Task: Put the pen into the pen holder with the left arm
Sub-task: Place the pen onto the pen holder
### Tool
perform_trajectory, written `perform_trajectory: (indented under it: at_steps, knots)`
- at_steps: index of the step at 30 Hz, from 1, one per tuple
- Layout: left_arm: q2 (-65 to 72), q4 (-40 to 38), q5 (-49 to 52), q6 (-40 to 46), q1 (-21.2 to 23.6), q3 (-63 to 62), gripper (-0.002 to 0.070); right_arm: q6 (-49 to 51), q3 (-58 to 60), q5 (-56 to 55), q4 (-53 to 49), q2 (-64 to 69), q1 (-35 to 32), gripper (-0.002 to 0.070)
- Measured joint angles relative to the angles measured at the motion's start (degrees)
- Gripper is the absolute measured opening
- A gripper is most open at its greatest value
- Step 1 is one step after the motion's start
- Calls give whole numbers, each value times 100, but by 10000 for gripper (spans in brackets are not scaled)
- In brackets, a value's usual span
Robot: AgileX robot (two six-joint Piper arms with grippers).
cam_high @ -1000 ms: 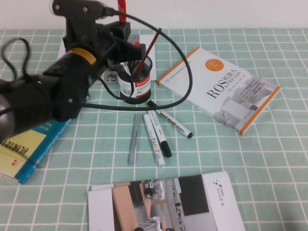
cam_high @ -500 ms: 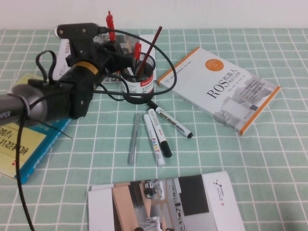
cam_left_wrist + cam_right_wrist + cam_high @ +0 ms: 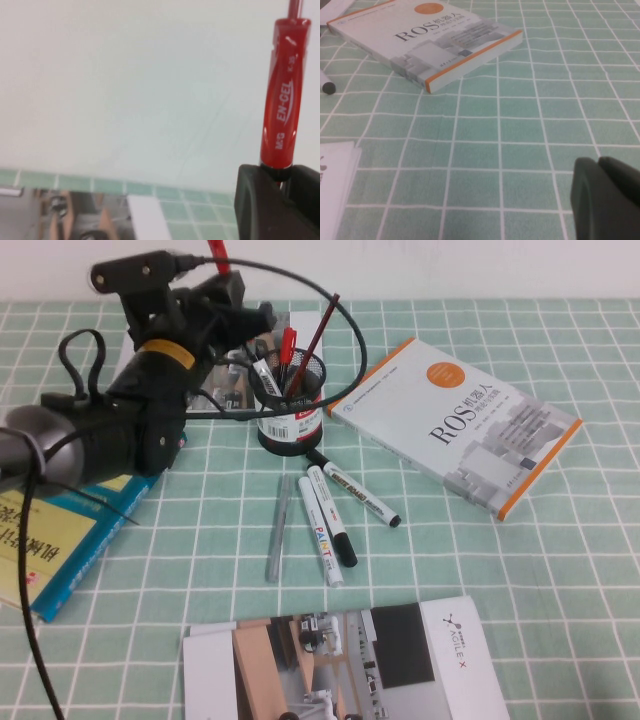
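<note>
My left gripper (image 3: 240, 298) hovers just behind and to the left of the black mesh pen holder (image 3: 290, 408), at about rim height. It is shut on the red pen (image 3: 215, 250), whose upper end sticks up to the picture's top edge. In the left wrist view the pen (image 3: 282, 100) stands up out of my closed left gripper (image 3: 280, 175) against the white wall. A red pen end (image 3: 287, 345) shows in the holder's mouth; I cannot tell if it is the same pen. My right gripper (image 3: 598, 161) is shut and empty, low over the checked cloth.
A thin dark red stick (image 3: 320, 335) leans in the holder. White markers (image 3: 325, 525) and a grey pen (image 3: 277, 530) lie in front of it. The ROS book (image 3: 455, 425) is at the right, a blue-yellow book (image 3: 50, 540) at the left, a booklet (image 3: 340, 660) at the front.
My left gripper has moved left with the pen, dipping and then rising; the pen's top went from above the holder to further left at the picture's top edge.
</note>
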Motion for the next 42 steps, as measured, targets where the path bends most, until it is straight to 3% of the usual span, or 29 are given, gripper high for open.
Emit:
perform_trajectory:
  at_steps: [11,23,30,35,39,42]
  knots:
    - [581,351,-109,-592,0,-32,69,0,0,0,0,0,0,-20]
    - [677,644,191,-124,0,-32,88,0,0,0,0,0,0,-20]
    - [632,751,278,-87,0,-32,345,0,0,0,0,0,0,-20]
    - [125,751,393,2,0,324,396,0,0,0,0,0,0,-20]
    - [-644,784,570,14,0,831,362,0,0,0,0,0,0,-20]
    - [-1514,977,736,25,0,1380,201,0,0,0,0,0,0,-20]
